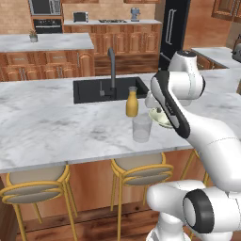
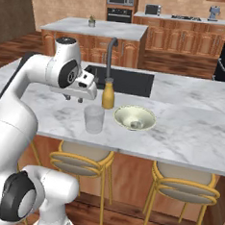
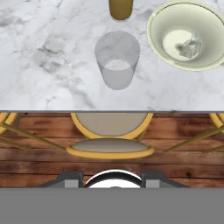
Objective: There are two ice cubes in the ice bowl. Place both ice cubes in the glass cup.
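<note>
- Marble counter (image 3: 52, 52) carries the glass cup (image 3: 117, 59) at upper centre and the ice bowl (image 3: 154, 39) at upper right, ice (image 3: 190, 46) inside.
- Gripper (image 2: 73, 98) hovers left of them, apparently empty; jaw opening unclear.
- Next, centre over the cube and descend straight.

clear smooth glass cup (image 3: 116, 61), glossy pale ice bowl (image 3: 158, 41), polished marble counter (image 3: 48, 65), wooden floor (image 3: 39, 164).

From behind the arm on its left, we look forward and down across the marble counter (image 1: 47, 122) toward the sink (image 1: 94, 89). From behind on its right, we face the same counter, so both views share the glass cup (image 2: 93, 119), orange bottle (image 2: 108, 94) and ice bowl (image 2: 134, 118). The hand camera looks steeply down, closer, over the counter's front edge and a stool (image 3: 110, 146).
</note>
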